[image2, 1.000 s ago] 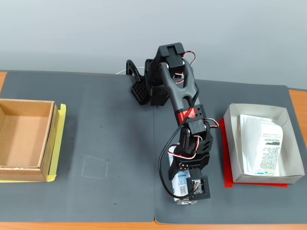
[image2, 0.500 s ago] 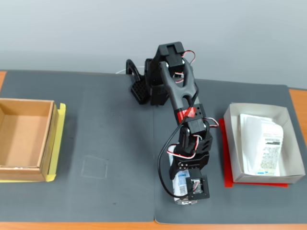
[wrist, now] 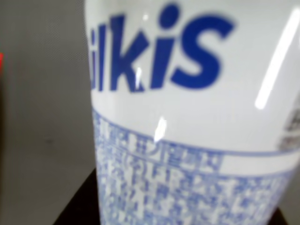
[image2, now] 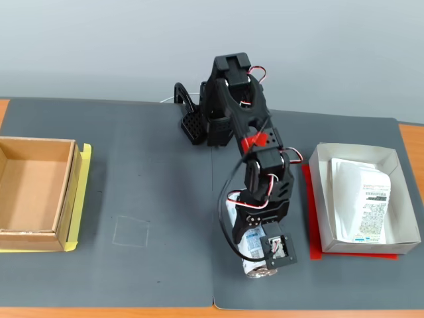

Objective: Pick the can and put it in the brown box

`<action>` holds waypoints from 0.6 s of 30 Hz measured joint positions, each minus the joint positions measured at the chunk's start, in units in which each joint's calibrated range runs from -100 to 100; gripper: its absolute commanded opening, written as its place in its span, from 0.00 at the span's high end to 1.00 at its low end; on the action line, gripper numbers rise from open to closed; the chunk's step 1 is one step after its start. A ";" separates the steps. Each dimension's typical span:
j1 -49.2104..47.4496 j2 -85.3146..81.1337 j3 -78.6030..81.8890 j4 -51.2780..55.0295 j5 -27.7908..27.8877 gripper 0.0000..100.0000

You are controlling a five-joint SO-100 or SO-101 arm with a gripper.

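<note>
The can [image2: 250,249] is a slim white can with blue lettering and fine blue print; its silver end shows at the bottom. In the fixed view my gripper [image2: 257,246] is shut on it, right of the mat's centre near the front edge, and the can looks lifted and tilted. The can [wrist: 187,117] fills the wrist view at very close range, with a dark part of the gripper below it. The brown box [image2: 66,192] sits open and empty at the far left of the mat, well away from the gripper.
A white paper box [image2: 320,199] holding a flat printed pouch [image2: 368,199] stands on a red sheet at the right. The arm's base [image2: 205,122] is at the back centre. A faint square outline [image2: 130,232] marks the dark mat between gripper and brown box.
The arm has folded back and raised the wrist. The can has come up with the gripper and now shows more of its length, tilted.
</note>
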 measured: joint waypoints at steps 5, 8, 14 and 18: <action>4.88 -7.86 -4.81 3.89 7.77 0.90; 9.53 -11.41 -6.35 5.19 12.11 0.90; 21.73 -14.71 -6.53 5.36 20.17 0.90; 29.12 -14.79 -6.53 5.36 26.86 0.89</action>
